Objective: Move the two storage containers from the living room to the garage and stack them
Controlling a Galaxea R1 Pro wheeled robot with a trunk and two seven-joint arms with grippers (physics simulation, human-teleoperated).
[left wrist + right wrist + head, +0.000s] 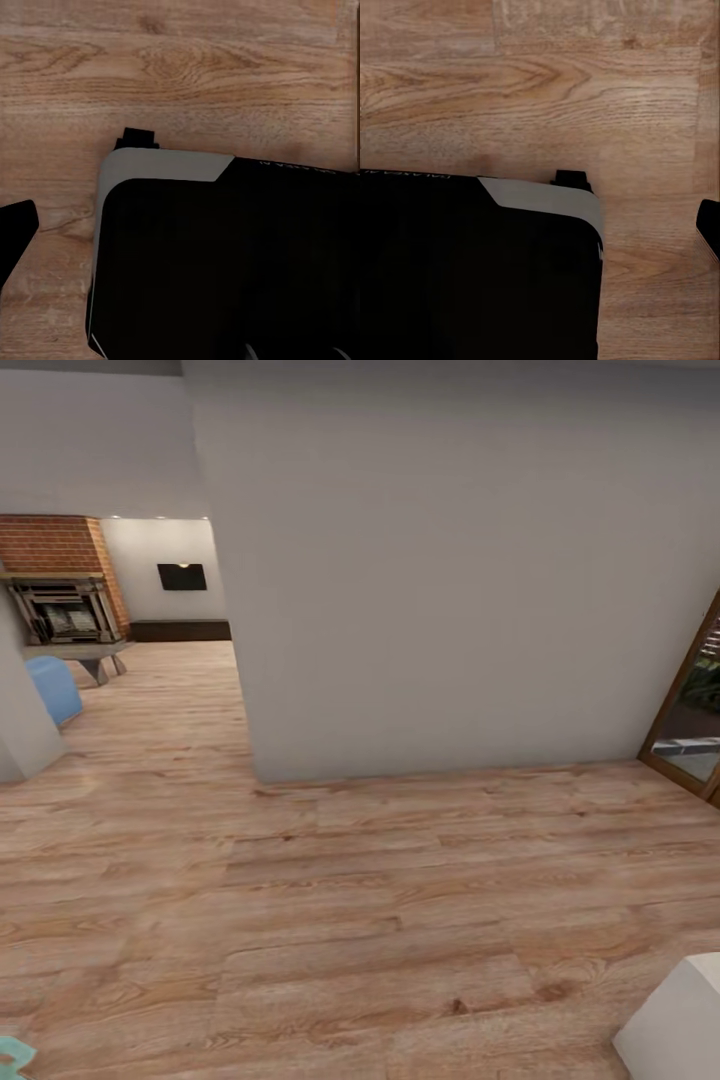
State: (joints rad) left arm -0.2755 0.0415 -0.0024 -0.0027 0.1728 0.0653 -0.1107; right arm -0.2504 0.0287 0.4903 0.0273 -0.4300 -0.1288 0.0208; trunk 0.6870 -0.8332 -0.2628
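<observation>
The two storage containers are out of view, and so are the garage and its concrete floor. Through an opening at the far left I see part of the living room (165, 610), with light wood planks, a brick fireplace (62, 585) and a blue sofa end (55, 688). In the left wrist view one dark fingertip (16, 225) of my left gripper shows over the planks beside my black base (225, 262). One dark fingertip (709, 229) of my right gripper shows the same way in the right wrist view. Nothing is seen held by either.
A broad white wall (450, 580) stands straight ahead, its corner edging the opening. A wood-framed glass door (690, 710) is at the right. A white block (680, 1025) sits at the near right, and a teal object (12, 1055) at the near left. Wood planks (350, 920) stretch between.
</observation>
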